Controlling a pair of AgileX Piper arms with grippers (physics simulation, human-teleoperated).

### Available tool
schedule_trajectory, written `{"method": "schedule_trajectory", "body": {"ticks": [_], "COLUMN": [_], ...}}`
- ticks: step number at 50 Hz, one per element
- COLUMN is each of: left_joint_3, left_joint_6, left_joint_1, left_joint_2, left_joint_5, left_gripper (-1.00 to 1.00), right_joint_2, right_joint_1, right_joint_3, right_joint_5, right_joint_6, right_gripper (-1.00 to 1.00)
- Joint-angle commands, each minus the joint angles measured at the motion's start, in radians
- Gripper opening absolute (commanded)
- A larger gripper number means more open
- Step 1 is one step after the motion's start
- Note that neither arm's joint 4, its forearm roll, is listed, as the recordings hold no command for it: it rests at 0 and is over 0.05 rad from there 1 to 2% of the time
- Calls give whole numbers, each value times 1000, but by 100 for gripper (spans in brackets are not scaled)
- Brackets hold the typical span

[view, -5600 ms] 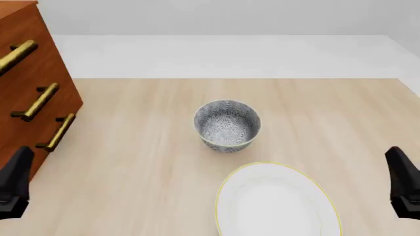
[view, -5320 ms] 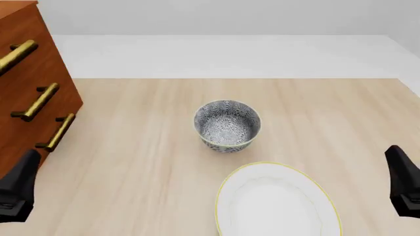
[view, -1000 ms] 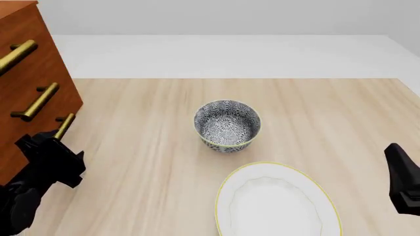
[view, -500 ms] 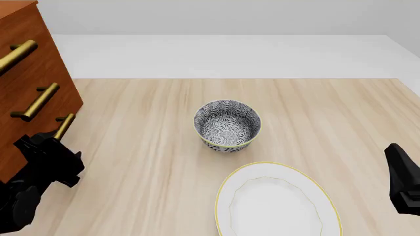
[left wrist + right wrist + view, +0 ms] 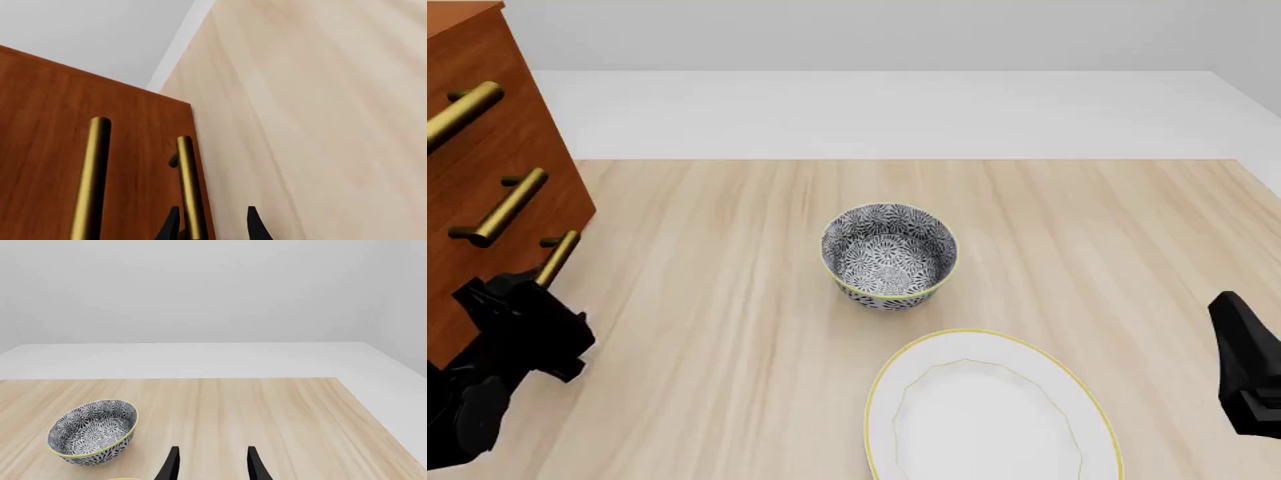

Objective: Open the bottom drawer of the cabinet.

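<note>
The reddish-brown cabinet (image 5: 481,150) stands at the table's left edge with three brass bar handles. The bottom drawer (image 5: 571,226) sits flush with the two above it. Its handle (image 5: 558,256) is partly covered by my left gripper (image 5: 523,305). In the left wrist view this handle (image 5: 187,175) runs between the open fingers of the left gripper (image 5: 212,227), close against one finger (image 5: 171,225). My right gripper (image 5: 1244,365) hangs at the right edge, far from the cabinet. In its own wrist view the right gripper (image 5: 212,467) is open with nothing in it.
A patterned blue-grey bowl (image 5: 889,255) stands mid-table, also seen in the right wrist view (image 5: 93,432). A white plate (image 5: 988,410) with a yellow rim lies near the front. The middle drawer's handle (image 5: 92,175) runs parallel beside the bottom one.
Since the earliest frames my left gripper has come up from the front left corner to the bottom handle. Over the last second it edged slightly left. The right arm has not moved.
</note>
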Motion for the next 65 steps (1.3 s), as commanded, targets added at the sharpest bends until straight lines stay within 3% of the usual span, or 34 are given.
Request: {"method": "schedule_trajectory", "body": {"ticks": [1, 42, 43, 65], "left_joint_3": [-11, -36, -32, -12], "left_joint_6": [5, 19, 24, 44], "left_joint_1": [15, 40, 35, 8], "left_joint_2": [20, 50, 39, 5], "left_joint_5": [0, 0, 0, 0], "left_gripper": [100, 100, -100, -100], "right_joint_2": [0, 0, 0, 0], "right_joint_1": [0, 0, 0, 0], "right_joint_3": [0, 0, 0, 0], "right_joint_5": [0, 0, 0, 0], "right_joint_6": [0, 0, 0, 0], "right_gripper": [100, 100, 100, 100]}}
